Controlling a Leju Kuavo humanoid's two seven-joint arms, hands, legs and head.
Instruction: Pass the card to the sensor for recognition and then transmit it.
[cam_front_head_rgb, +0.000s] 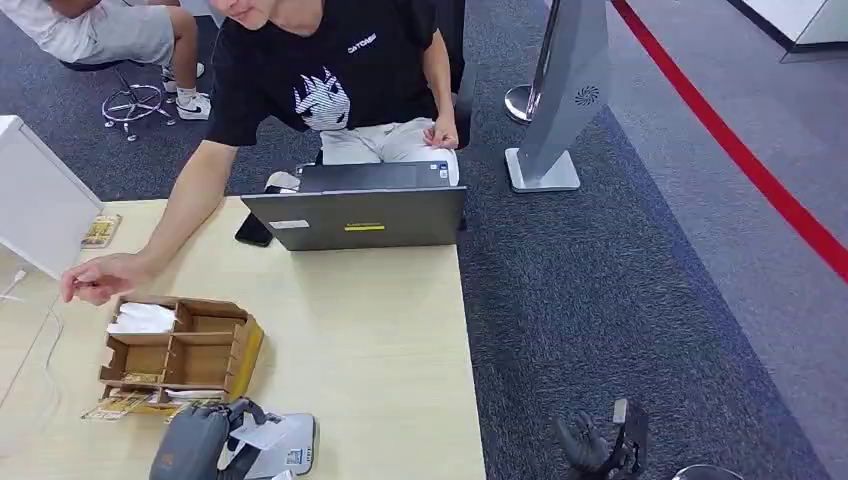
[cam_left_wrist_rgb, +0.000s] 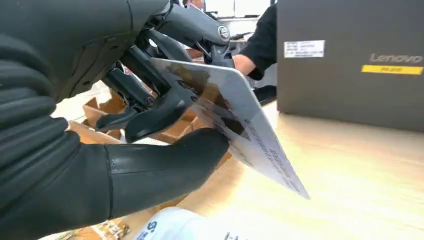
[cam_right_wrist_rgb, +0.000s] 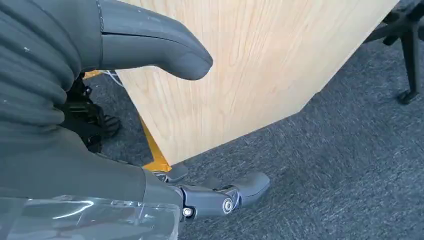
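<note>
My left hand (cam_front_head_rgb: 196, 446) hovers low over the near edge of the wooden table (cam_front_head_rgb: 380, 340). It pinches a white printed card (cam_front_head_rgb: 262, 432) between thumb and fingers. In the left wrist view the card (cam_left_wrist_rgb: 250, 135) slants down from the hand (cam_left_wrist_rgb: 75, 150), just above the white sensor pad (cam_left_wrist_rgb: 170, 227). The head view shows that sensor pad (cam_front_head_rgb: 297, 448) lying flat under the card. My right hand (cam_front_head_rgb: 590, 443) hangs beside the table over the carpet, and the right wrist view shows this hand (cam_right_wrist_rgb: 75, 100) holding nothing, thumb and fingers apart.
A wooden compartment box (cam_front_head_rgb: 180, 350) stands just beyond my left hand, with loose cards (cam_front_head_rgb: 120, 405) at its front. A seated person's hand (cam_front_head_rgb: 95, 280) reaches over the table near it. A grey laptop (cam_front_head_rgb: 355, 215) stands at the far edge and a white box (cam_front_head_rgb: 35, 200) at the left.
</note>
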